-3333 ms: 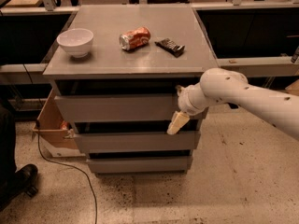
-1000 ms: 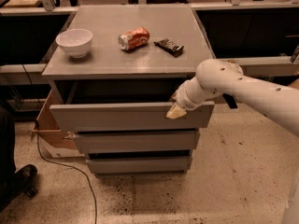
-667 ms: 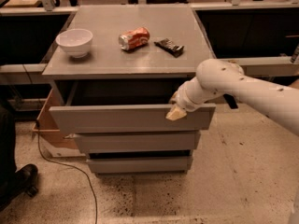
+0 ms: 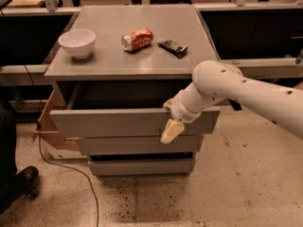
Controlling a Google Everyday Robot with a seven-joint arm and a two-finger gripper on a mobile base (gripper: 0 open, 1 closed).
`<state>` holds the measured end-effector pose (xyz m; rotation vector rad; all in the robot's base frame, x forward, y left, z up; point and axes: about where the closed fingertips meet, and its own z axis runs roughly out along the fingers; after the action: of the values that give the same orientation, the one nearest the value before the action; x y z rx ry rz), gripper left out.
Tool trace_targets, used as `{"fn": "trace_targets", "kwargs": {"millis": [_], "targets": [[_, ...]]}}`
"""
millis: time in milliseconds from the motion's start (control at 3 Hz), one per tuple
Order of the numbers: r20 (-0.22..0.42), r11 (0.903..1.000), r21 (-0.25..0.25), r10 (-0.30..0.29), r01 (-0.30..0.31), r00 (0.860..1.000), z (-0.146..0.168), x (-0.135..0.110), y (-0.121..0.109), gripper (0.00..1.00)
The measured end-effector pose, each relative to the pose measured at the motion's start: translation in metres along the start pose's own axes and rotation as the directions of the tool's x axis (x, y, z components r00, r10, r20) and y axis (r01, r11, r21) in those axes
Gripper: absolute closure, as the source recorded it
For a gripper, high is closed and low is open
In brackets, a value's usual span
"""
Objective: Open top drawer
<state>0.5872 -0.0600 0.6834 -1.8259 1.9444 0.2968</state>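
The top drawer [image 4: 113, 122] is the widest grey front of the cabinet. It stands pulled out towards me, and its dark box interior [image 4: 123, 94] shows under the cabinet top. My gripper [image 4: 171, 128] is at the right part of the drawer front, over its upper edge and hanging down in front of it. The white arm [image 4: 246, 96] reaches in from the right. The part of the gripper behind the front is hidden.
On the cabinet top stand a white bowl [image 4: 76, 42], an orange can on its side [image 4: 137, 39] and a dark snack bar [image 4: 173, 47]. Two narrower drawer fronts [image 4: 137, 144] [image 4: 142, 166] sit below, both shut. A cardboard box [image 4: 47, 131], a floor cable [image 4: 71, 174] and a shoe [image 4: 19, 181] are on the left.
The top drawer has slid out from nearly shut to well open. The gripper has come towards me with it and now sits slightly lower on the front.
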Motion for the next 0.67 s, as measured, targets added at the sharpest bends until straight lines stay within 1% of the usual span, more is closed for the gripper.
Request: {"fn": "trace_targets", "kwargs": {"millis": [333,667], "targets": [[-0.043,0.9855,-0.17,-0.007,-0.001,0.999,-0.001,-0.003,0.067,0.0],[-0.058,0.9731,-0.23,-0.002,-0.012,0.998,0.0,-0.002,0.091,0.0]]}}
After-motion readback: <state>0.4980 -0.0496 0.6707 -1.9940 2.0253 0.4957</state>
